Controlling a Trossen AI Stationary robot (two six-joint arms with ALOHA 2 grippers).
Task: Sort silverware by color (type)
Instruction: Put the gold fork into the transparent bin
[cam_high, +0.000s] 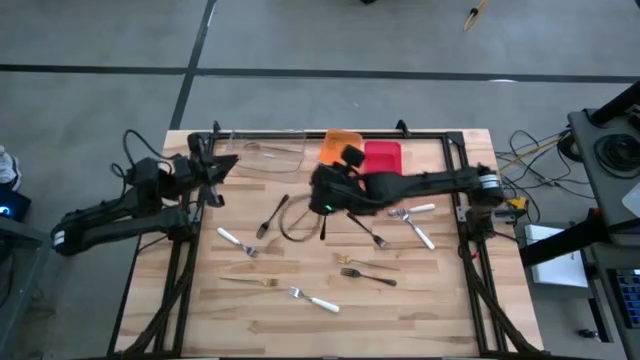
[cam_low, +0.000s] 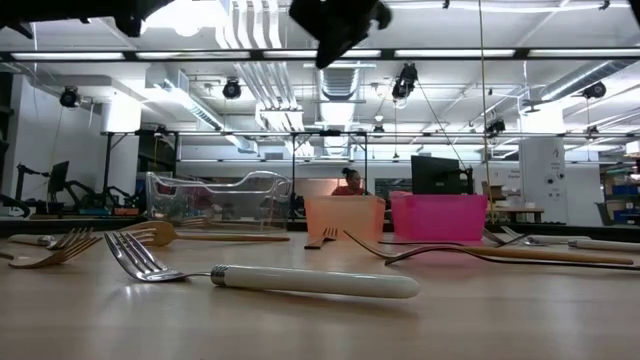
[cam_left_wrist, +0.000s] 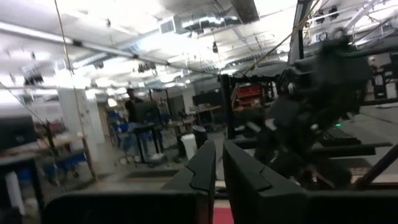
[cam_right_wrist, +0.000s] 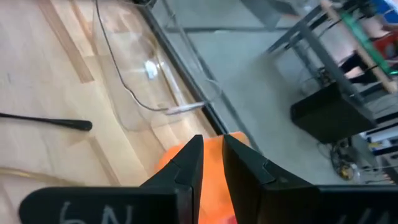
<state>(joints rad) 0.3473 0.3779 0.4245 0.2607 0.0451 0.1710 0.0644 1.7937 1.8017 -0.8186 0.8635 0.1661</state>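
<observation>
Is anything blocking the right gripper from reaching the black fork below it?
Nothing visible. The right gripper hangs above the table just short of the bins, and the black fork lies uncovered on bare wood beside it.

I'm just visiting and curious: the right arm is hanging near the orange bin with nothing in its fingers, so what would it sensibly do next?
Probably swing back and lower toward a nearby utensil, perhaps the black fork. The right gripper hovers by the orange bin, fingers nearly closed and empty, while forks lie scattered on the table. The left gripper is moving at the table's left edge.
</observation>
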